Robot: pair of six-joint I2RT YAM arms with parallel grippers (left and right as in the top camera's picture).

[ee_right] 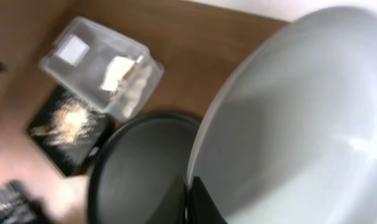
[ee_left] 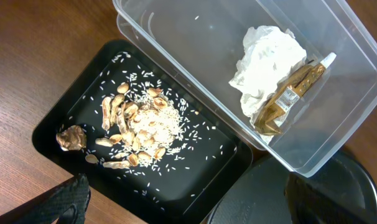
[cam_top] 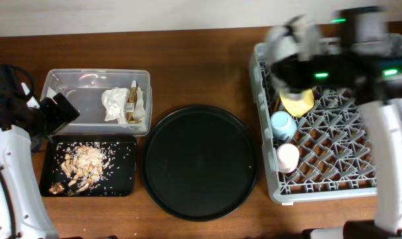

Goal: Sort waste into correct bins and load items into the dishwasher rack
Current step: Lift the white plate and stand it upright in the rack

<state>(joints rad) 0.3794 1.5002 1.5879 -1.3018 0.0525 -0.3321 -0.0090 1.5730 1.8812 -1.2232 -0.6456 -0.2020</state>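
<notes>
Waste looks sorted: napkin [cam_top: 113, 104] and gold-brown wrapper [cam_top: 131, 106] lie in the clear box [cam_top: 62, 83] at 10 o'clock on the table [cam_top: 201, 60]. Food scraps [cam_top: 81, 166] are heaped in the shallow black tray [cam_top: 125, 179] at 8 o'clock, just beside the box. No loose waste seen on the wood. Round black tray [cam_top: 200, 162] in the middle is bare, nothing on it to pick

Dishwasher rack [cam_top: 334, 179] at 3 o'clock holds the yellow bowl [cam_top: 298, 103], blue cup [cam_top: 282, 123] and pink cup [cam_top: 288, 157], in a column down its 9 o'clock side. Plate [ee_right: 300, 112] is not in yet: right claw [ee_right: 190, 196] is pinched on its rim, holding it above the rack's 11 o'clock corner. It is blurred in the overhead view, but sits high above the table. Chopsticks are already in the rack, just left of the yellow bowl

Left claw [cam_top: 55, 114] gapes wide, holding nothing, and hangs above the two bins at 9 o'clock

Judgement: near the end. Left to do is slotting the plate between the pegs and letting go
</notes>
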